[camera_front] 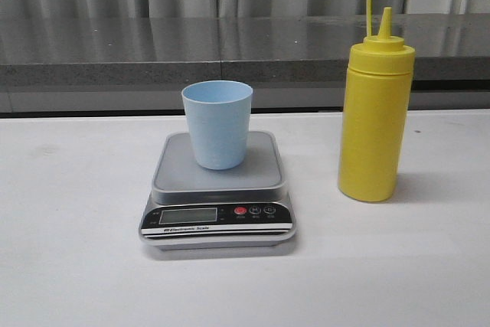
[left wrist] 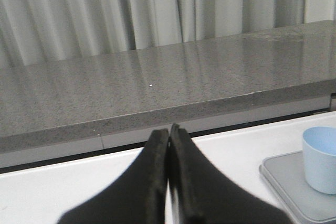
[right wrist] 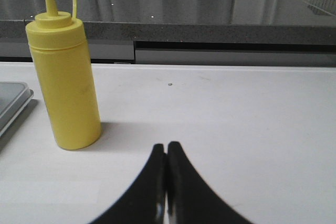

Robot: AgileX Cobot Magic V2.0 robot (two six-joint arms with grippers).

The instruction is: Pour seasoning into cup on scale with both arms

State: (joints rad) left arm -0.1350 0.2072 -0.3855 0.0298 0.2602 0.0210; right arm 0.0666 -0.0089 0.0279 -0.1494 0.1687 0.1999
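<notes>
The pale blue cup (camera_front: 217,122) stands upright on the platform of the silver-grey scale (camera_front: 218,189) in the middle of the white table. To its right the yellow seasoning bottle (camera_front: 374,116) stands upright, its cap off the nozzle on a thin stalk. Neither arm shows in the front view. In the left wrist view my left gripper (left wrist: 169,129) is shut and empty, with the cup (left wrist: 321,158) and scale (left wrist: 291,182) off to one side. My right gripper (right wrist: 167,147) is shut and empty too, well apart from the seasoning bottle (right wrist: 65,80).
A grey stone ledge (camera_front: 230,47) with curtains behind it runs along the back of the white table (camera_front: 76,227). The scale's edge (right wrist: 13,103) shows beside the bottle in the right wrist view.
</notes>
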